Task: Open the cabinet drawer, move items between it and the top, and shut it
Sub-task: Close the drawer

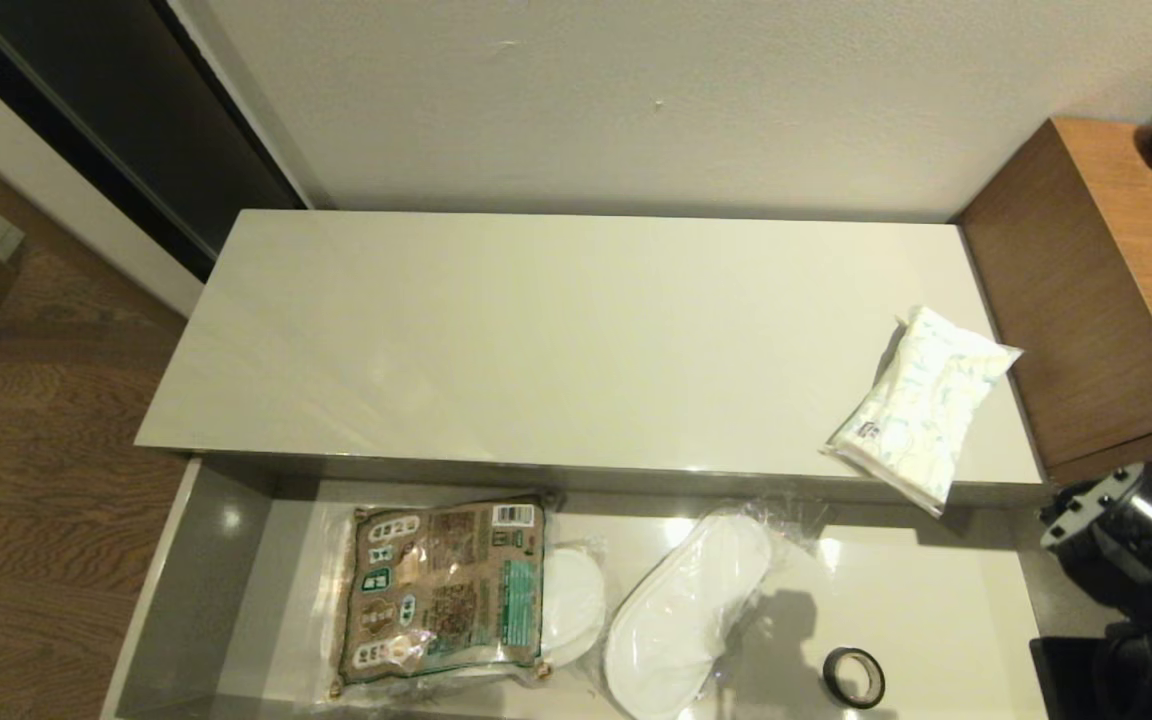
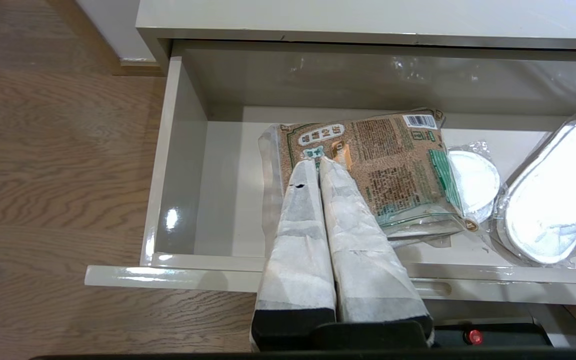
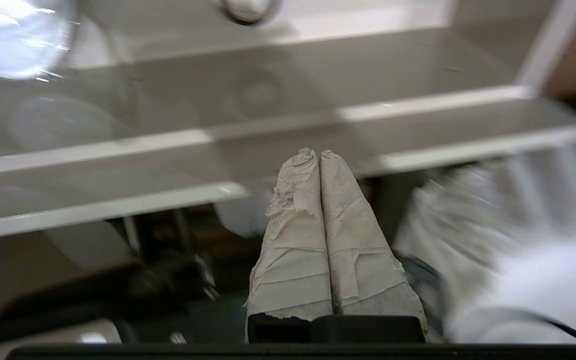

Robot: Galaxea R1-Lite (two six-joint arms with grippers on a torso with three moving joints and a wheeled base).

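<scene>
1. On the glossy cream-white top (image 1: 536,330), your head view alone shows the white blue-patterned tissue pack (image 1: 921,405) overhanging the open grey drawer (image 1: 198,590).
2. Your left wrist view shows the left gripper (image 2: 318,160), pressed together and empty, above the brown-and-green printed packet (image 2: 393,165).
3. Your right wrist view shows the right gripper (image 3: 316,152) closed, holding nothing.

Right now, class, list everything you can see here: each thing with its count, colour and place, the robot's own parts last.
Cabinet drawer: one, grey inside, pulled open below the top.
Top: one, cream-white slab.
Tissue pack: one, white and pale blue, on the top's right front edge, overhanging it.
Printed packet: one, brown and green, drawer left.
Wrapped slippers: white, drawer middle.
Tape ring: one, dark, drawer right.
Wooden unit: one, brown, right of the top.
Left gripper: shut, empty, above the packet.
Right gripper: shut, empty, in front of the drawer.
</scene>
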